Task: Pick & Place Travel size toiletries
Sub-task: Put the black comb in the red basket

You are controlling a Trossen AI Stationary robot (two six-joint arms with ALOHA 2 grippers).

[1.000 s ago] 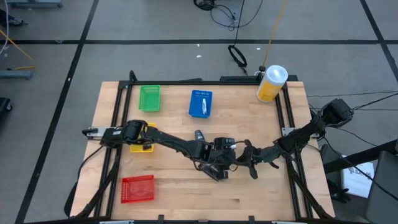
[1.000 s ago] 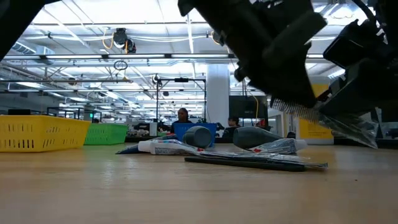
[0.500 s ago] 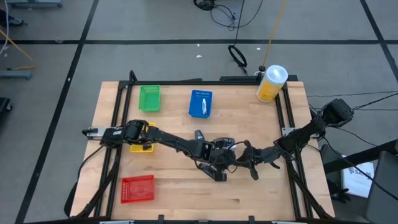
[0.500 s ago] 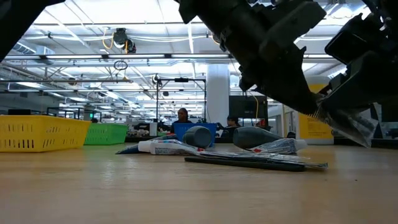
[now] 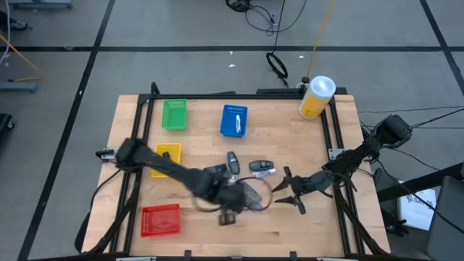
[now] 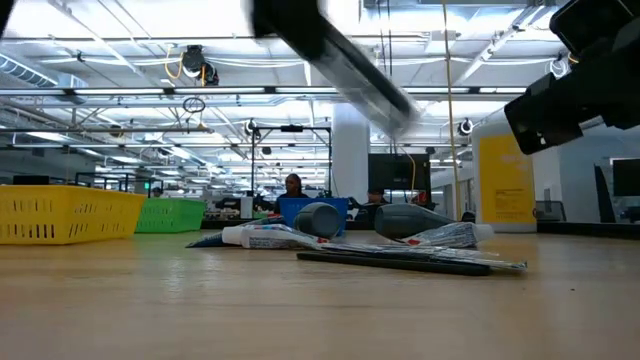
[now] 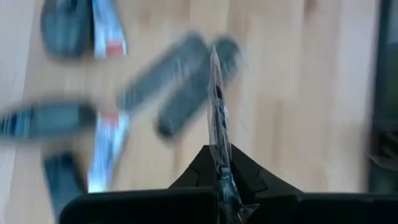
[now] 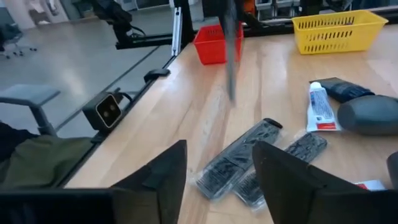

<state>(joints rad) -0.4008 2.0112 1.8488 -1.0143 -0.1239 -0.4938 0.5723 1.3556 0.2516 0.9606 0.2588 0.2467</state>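
The left pincer (image 7: 219,180) is clenched on a thin clear-and-grey flat packet (image 7: 216,118), which stands up edge-on from between its fingers. In the high view that arm is a blur over the middle of the surface (image 5: 290,232), near side, between the red tray (image 5: 160,219) at near left and the rest of the toiletries. The right pincer (image 8: 214,165) has its fingers spread apart and holds nothing; it hangs just right of the pile, well above the wood.

The remaining toiletries lie loose at mid-surface: two grey flat packets (image 8: 239,157) side by side and touching, two whitish tubes (image 8: 319,107) with red on them, and dark little bottles (image 8: 367,114) beyond them. From table height they make one low heap (image 6: 380,245), the packets lying flattest at the front.

The held packet looks light and limp, a film sleeve that will flap and may slide through smooth fingers if swung fast; a grip across its short end, well in from the edge, seems safest. The bottles look rigid and rounded, likely to roll, so they are best taken across the body. Each tube is soft and should be pinched near its cap or crimp.

The yellow tray (image 5: 167,156), green tray (image 5: 174,114) and blue tray (image 5: 234,119) stand farther off.
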